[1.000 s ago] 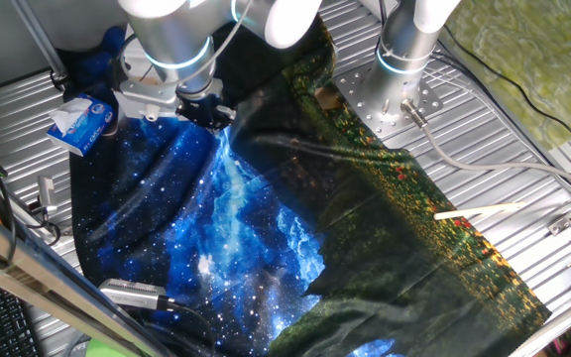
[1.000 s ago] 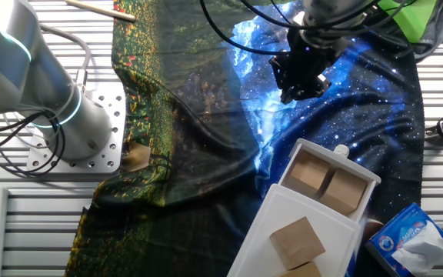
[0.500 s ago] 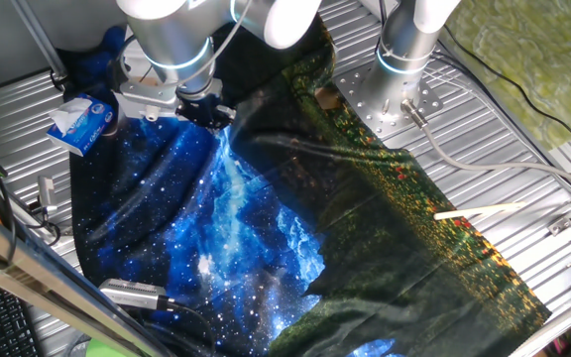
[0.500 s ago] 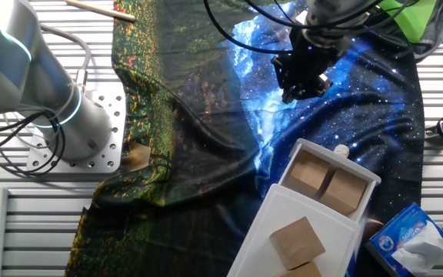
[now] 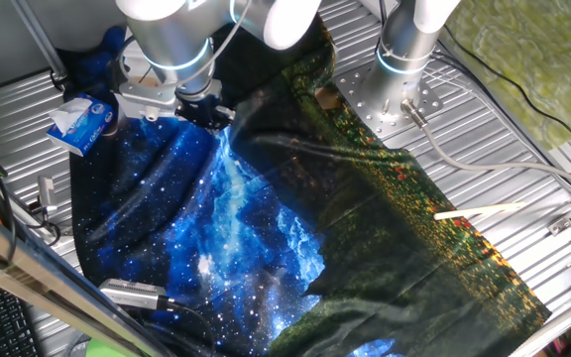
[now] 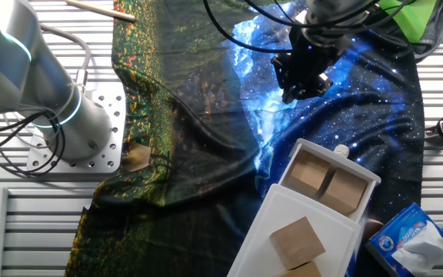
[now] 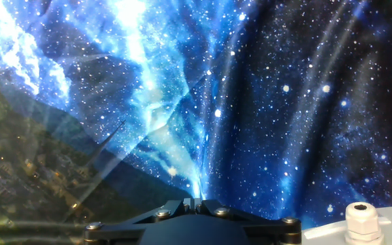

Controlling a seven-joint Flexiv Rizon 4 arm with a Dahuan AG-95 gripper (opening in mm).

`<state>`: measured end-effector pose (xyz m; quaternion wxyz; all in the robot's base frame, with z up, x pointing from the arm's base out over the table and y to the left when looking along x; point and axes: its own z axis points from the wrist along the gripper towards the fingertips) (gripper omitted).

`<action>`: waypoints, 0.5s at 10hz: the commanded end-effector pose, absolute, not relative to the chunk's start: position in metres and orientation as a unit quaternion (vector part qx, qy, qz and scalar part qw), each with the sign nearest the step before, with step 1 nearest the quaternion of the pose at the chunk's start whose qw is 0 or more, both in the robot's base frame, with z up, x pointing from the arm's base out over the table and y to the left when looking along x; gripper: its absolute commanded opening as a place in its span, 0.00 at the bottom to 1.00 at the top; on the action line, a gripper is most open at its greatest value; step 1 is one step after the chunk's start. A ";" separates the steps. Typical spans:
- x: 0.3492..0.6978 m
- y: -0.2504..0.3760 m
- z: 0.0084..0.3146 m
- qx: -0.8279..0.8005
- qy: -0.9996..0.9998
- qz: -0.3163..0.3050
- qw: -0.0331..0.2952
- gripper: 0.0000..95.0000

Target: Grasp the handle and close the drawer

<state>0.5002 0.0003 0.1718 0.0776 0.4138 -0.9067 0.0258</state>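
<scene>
One end effector [image 6: 304, 77] hangs above the starry cloth [image 6: 360, 115], clear of the handle [image 6: 341, 151]; I cannot tell its finger spacing. I see the drawer [image 6: 325, 183] pulled open on the bench [image 6: 21, 223].

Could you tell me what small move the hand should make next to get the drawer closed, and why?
Probably move toward the handle and descend. In the other fixed view the hand hovers above the starry cloth, apart from the open drawer, whose knob stands ungrasped; the hand view shows it only at the lower right corner.

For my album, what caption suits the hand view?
Starry blue galaxy-print cloth fills the frame; small round white plastic knob peeks in at bottom right.
</scene>
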 end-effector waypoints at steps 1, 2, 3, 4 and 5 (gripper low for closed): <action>0.500 0.000 0.172 0.415 -0.906 0.026 0.076 0.00; 0.503 0.000 0.172 0.415 -0.906 0.027 0.076 0.00; 0.510 0.000 0.174 0.415 -0.906 0.028 0.077 0.00; 0.521 -0.001 0.177 0.417 -0.905 0.030 0.079 0.00; 0.536 -0.006 0.180 0.421 -0.903 0.029 0.079 0.00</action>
